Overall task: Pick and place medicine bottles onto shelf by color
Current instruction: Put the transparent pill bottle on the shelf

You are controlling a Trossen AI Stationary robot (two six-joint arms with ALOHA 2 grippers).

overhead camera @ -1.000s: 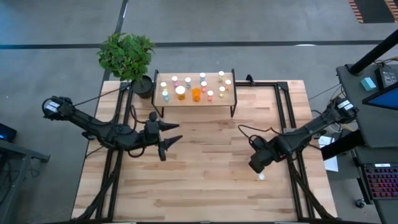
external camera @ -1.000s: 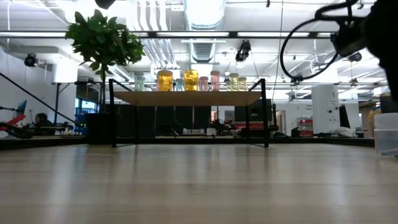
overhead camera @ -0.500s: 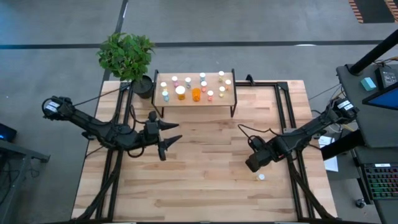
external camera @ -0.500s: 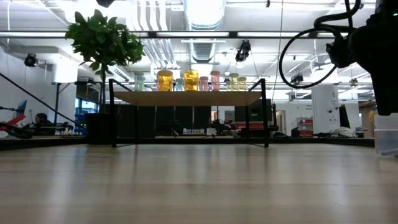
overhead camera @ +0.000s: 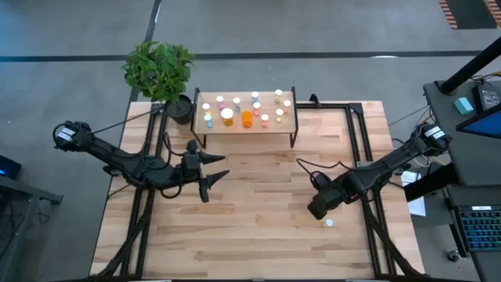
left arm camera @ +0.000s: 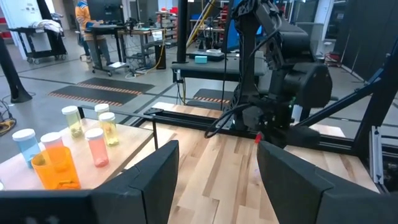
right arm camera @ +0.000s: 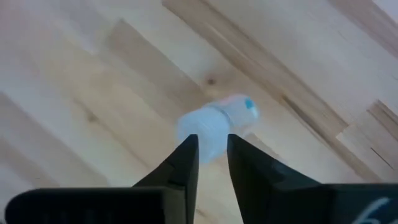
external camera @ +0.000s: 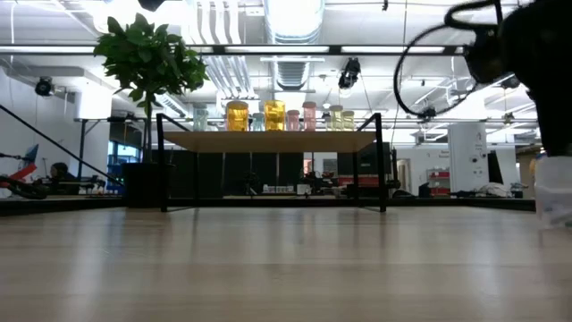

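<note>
Right gripper above a lone bottle on the counter; the rest already stand on the shelf.

In the overhead picture's lower right, the right gripper [overhead camera: 320,207] hangs near a small pale-capped bottle [overhead camera: 329,223] standing free on the counter [overhead camera: 258,227]. Its jaws are narrowed to a slim gap, gripping nothing. The shelf [overhead camera: 246,127], upper centre, carries the other medicine bottles [overhead camera: 247,117] in loose colour groups. The left gripper [overhead camera: 216,171] waits left of centre, jaws apart.

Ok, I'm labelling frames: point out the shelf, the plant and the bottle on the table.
shelf [overhead camera: 290,123]: high view, bare right end of its top.
plant [overhead camera: 159,69]: high view, middle of its leaves.
bottle on the table [overhead camera: 329,223]: high view, its pale cap.
</note>
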